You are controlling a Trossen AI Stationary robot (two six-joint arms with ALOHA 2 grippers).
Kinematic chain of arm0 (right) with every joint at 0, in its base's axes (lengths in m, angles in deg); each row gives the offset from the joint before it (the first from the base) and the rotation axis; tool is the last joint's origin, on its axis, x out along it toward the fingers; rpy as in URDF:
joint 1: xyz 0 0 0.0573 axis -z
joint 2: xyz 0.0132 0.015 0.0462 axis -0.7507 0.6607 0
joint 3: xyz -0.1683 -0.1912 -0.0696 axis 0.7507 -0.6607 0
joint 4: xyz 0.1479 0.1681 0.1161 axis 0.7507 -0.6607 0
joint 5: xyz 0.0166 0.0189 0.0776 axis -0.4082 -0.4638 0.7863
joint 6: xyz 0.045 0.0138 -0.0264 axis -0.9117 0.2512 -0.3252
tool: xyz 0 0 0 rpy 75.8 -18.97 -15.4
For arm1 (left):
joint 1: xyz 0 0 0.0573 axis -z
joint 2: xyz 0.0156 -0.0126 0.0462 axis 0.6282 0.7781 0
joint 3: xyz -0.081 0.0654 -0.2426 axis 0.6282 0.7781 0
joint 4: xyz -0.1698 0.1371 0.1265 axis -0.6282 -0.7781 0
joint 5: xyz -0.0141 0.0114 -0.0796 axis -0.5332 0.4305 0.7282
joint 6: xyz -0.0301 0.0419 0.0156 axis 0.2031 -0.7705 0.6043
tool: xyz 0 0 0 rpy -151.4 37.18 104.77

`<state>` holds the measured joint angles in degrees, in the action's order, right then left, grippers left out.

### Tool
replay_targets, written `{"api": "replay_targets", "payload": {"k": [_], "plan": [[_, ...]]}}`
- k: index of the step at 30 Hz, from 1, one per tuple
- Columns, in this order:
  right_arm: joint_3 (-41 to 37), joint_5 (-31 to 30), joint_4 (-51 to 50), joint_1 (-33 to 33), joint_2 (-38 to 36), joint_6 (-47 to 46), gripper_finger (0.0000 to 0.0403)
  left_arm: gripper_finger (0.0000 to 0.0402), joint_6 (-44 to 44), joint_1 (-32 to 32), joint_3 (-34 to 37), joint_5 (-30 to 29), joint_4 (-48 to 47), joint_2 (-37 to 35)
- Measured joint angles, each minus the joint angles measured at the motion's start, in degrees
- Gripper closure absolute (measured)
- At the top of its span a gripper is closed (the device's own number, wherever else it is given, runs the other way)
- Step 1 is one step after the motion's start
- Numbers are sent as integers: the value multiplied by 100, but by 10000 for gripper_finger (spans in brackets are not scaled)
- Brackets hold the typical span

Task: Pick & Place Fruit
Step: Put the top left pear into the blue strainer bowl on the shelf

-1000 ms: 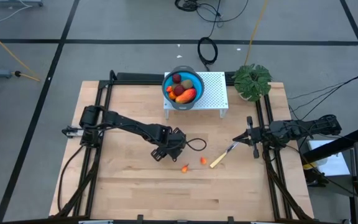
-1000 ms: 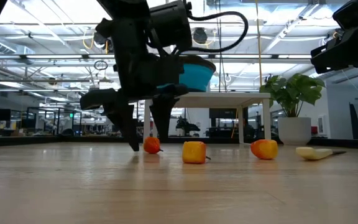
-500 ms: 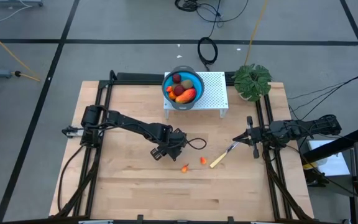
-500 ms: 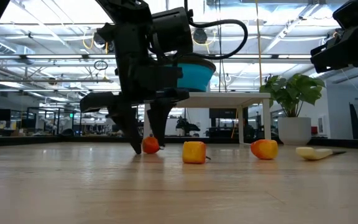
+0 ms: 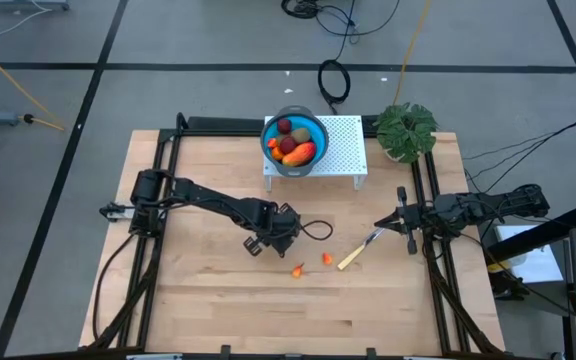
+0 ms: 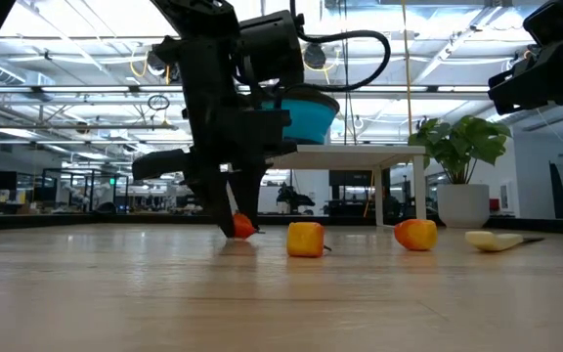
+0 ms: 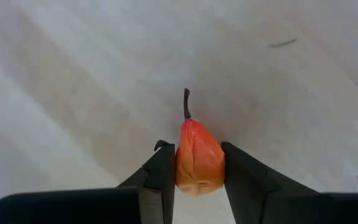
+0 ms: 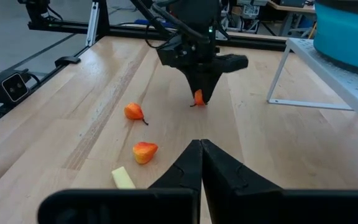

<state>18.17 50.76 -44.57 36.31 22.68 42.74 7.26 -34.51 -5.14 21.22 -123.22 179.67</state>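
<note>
Between the two dark fingers (image 7: 159, 180) of the left gripper (image 7: 197, 171) sits a small orange fruit piece with a thin dark stem (image 7: 198, 158), pinched on both flanks and resting at the tabletop (image 7: 73, 81); the low view shows that same piece (image 6: 243, 227) right at the wood beneath the lowered claw. Just beyond it lie two more orange bits (image 6: 306, 239) and (image 6: 415, 235), apart from each other, and near them the yellow-handled knife (image 5: 351, 259). Farther back, the blue bowl (image 5: 268, 140) on the white perforated stand (image 5: 348, 135) already holds larger fruit (image 5: 298, 152). At the table's right edge the right gripper (image 8: 199, 155) waits with its fingers pressed together on nothing. The risk, as I judge it, is that the piece is tapered and smooth, so the pads may squeeze it out as the arm lifts, or it may drop on the way to the bowl. The left wrist view shows most plainly the pads actually touching the piece; the high view hides it under the claw but alone shows the bowl's contents, and the right wrist view shows all three bits spread across the wood.
</note>
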Motion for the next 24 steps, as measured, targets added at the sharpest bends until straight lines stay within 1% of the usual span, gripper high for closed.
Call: {"api": "replay_targets", "payload": {"k": [3,5,8,11,15,20,24], "plan": [[-2,0,-2,0,2,0,403,290,424,79,-114,-274,-55,-133],[-2,0,4,-2,2,0,403,290,898,134,-208,-369,-68,-279],[-2,0,4,-1,1,11,403,291,2032,186,-408,-385,-59,-489],[-4,0,4,0,2,31,403,293,3312,222,-571,-398,144,-741],[-4,1,0,-1,2,44,403,293,4647,273,-584,-405,731,-1066],[-4,4,0,-2,2,44,403,293,5656,368,-584,-409,1699,-1377],[-4,2,0,-2,2,8,403,293,6590,402,-584,-410,2575,-1448]]}}
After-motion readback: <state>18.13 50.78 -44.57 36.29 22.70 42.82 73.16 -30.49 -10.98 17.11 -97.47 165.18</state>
